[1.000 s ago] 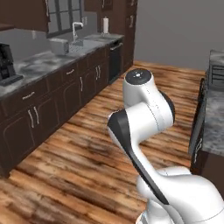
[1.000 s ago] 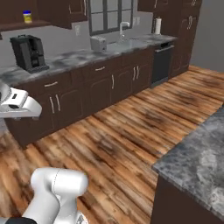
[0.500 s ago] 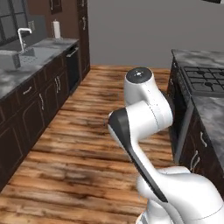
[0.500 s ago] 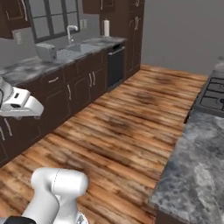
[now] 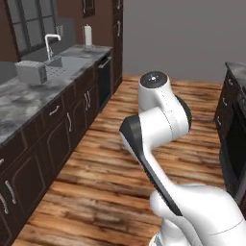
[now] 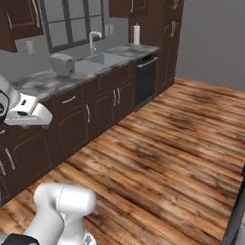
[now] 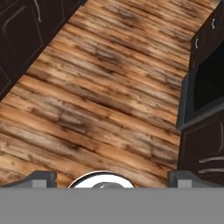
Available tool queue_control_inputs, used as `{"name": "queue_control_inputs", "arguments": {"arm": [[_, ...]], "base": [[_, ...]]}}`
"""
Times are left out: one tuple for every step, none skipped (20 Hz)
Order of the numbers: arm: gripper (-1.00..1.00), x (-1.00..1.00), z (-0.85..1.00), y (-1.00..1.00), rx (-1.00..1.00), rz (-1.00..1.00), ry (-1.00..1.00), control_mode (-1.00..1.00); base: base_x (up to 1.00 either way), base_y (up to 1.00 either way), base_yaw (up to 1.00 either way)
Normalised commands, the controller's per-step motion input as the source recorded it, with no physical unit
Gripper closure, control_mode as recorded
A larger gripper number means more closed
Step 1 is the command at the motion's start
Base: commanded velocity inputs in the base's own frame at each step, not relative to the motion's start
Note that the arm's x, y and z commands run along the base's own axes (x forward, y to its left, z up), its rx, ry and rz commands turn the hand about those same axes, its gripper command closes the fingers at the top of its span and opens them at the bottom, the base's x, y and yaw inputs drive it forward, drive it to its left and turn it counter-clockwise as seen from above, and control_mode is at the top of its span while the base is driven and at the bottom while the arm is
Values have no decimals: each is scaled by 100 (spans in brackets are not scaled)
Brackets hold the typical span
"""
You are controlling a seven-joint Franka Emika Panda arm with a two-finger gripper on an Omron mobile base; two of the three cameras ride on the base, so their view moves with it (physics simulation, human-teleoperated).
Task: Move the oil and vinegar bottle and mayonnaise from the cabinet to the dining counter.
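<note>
Two finger tips (image 7: 41,177) stand wide apart: the pincer (image 7: 112,178) is open, empty, over plank floor (image 7: 105,92). A toaster (image 5: 31,72) sits by the sink (image 5: 62,62) on the worktop (image 5: 29,98), whose near end is cut off.

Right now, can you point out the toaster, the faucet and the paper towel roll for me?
toaster (image 5: 31,72), left base view, on its front side.
faucet (image 6: 92,40), right base view, on its upright stem.
paper towel roll (image 5: 87,35), left base view, mid-roll.

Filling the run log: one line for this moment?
phase: base in transit | hand: open, empty, over wood floor | wall counter: toaster, sink faucet, paper towel roll | task items: not placed yet
</note>
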Motion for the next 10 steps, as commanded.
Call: {"name": "queue_control_inputs", "arguments": {"arm": [[-100,0,0,0,0,0,0,100],[-100,0,0,0,0,0,0,100],[-100,0,0,0,0,0,0,100],[-100,0,0,0,0,0,0,100],[-100,0,0,0,0,0,0,100],[-100,0,0,0,0,0,0,100],[-100,0,0,0,0,0,0,100],[-100,0,0,0,0,0,0,100],[-100,0,0,0,0,0,0,100],[-100,0,0,0,0,0,0,100]], "base": [[100,24,40],[100,24,41],[100,21,43],[100,18,45],[100,13,48],[100,7,51],[100,6,52],[100,8,53],[100,12,53],[100,14,55]]}}
